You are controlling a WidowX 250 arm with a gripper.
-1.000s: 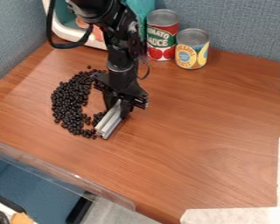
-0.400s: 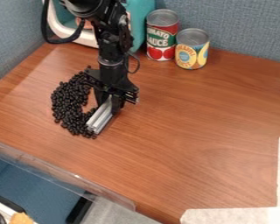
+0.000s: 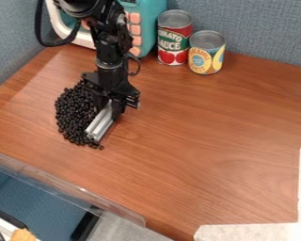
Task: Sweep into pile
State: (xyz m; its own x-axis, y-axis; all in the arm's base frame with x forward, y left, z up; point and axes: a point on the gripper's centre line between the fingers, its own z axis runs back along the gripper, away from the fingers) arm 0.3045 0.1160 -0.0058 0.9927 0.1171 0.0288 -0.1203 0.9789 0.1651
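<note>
Sweeping well calls for the silver bar [image 3: 99, 124] low and level, nudged inward in short strokes; a hard push could scatter the black beans [image 3: 71, 113]. Gripper [image 3: 111, 108] is clamped on the bar. Beans lie massed along its left side, strays near its lower end.

bean pile [image 3: 71, 113] on table [image 3: 209, 136] — bar [image 3: 99, 124] at its right | two cans [image 3: 174, 42] behind, right | toy microwave [image 3: 152, 23] — left of cans

Small black pellets [image 3: 71, 115] lie clustered against a slanting silvery bar [image 3: 99, 124].
</note>
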